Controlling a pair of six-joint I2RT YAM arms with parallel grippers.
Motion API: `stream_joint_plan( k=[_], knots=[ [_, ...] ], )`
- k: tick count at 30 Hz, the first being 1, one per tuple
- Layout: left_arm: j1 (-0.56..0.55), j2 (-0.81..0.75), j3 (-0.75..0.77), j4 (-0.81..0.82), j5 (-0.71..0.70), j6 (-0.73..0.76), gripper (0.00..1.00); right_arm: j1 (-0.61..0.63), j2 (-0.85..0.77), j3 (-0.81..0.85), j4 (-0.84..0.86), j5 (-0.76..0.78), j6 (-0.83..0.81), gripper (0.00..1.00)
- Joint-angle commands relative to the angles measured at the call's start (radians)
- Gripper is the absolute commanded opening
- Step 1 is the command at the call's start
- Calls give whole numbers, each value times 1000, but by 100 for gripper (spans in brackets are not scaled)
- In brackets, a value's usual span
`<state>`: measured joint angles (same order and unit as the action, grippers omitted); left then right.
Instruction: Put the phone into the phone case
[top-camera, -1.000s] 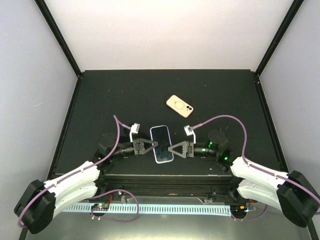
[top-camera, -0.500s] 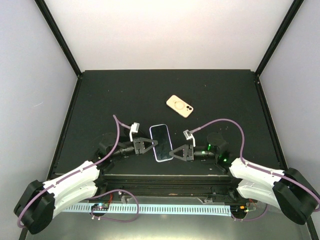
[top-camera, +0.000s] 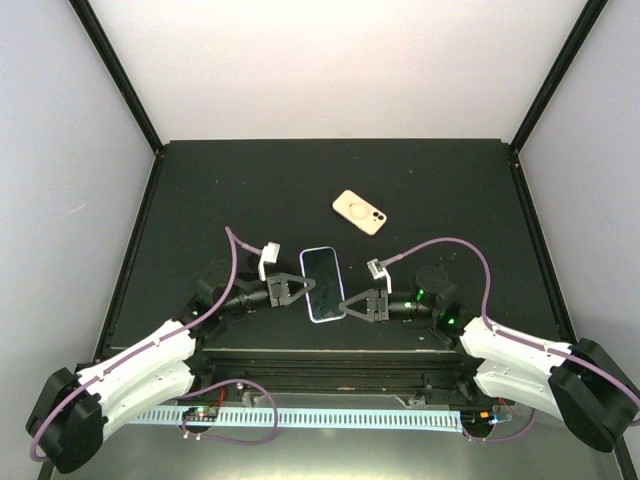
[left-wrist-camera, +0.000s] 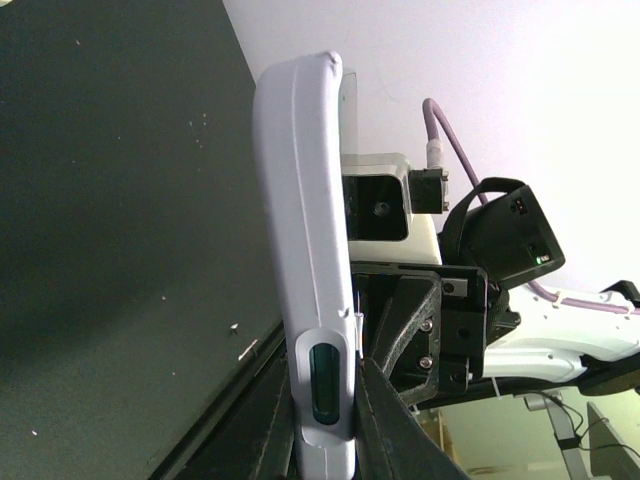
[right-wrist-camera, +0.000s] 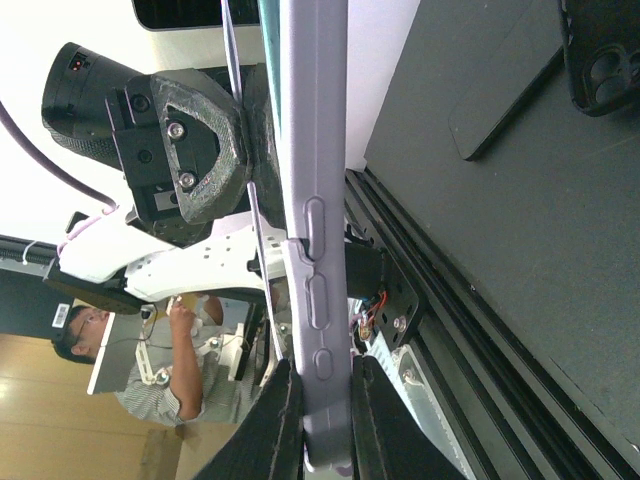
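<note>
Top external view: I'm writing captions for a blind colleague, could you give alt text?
A phone is gripped from both sides near the front edge of the dark table, the left pincer and right pincer shut on it. A beige phone case lies farther back, untouched.

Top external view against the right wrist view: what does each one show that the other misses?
Only the top external view shows the whole layout: the phone screen up between the left tool and right tool, both arms, and the tan phone case whole, lying apart farther back on the table. Only the right wrist view shows the phone's edge close up with its side buttons, and a person beyond the table. Both show the two tools shut on the phone from opposite sides. A cropped dark shape in the wrist view's corner may be the case.
</note>
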<state>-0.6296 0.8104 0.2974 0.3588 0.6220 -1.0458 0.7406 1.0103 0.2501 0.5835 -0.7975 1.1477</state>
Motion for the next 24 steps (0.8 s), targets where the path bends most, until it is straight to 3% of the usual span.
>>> stream_joint_plan(
  k=[1, 7, 12, 18, 24],
  knots=[
    [4, -24, 18, 63, 13, 39, 2, 2, -25, 17, -44, 27, -4, 22],
    [3, -54, 6, 70, 101, 22, 2, 1, -109, 92, -267, 103, -171, 56],
    [3, -79, 3, 79, 191, 24, 2, 1, -168, 147, -349, 145, -235, 71],
    [3, -85, 8, 81, 276, 27, 2, 2, -164, 227, -393, 157, -269, 75],
    [4, -84, 8, 81, 316, 32, 2, 1, -114, 278, -404, 188, -297, 71]
  ],
)
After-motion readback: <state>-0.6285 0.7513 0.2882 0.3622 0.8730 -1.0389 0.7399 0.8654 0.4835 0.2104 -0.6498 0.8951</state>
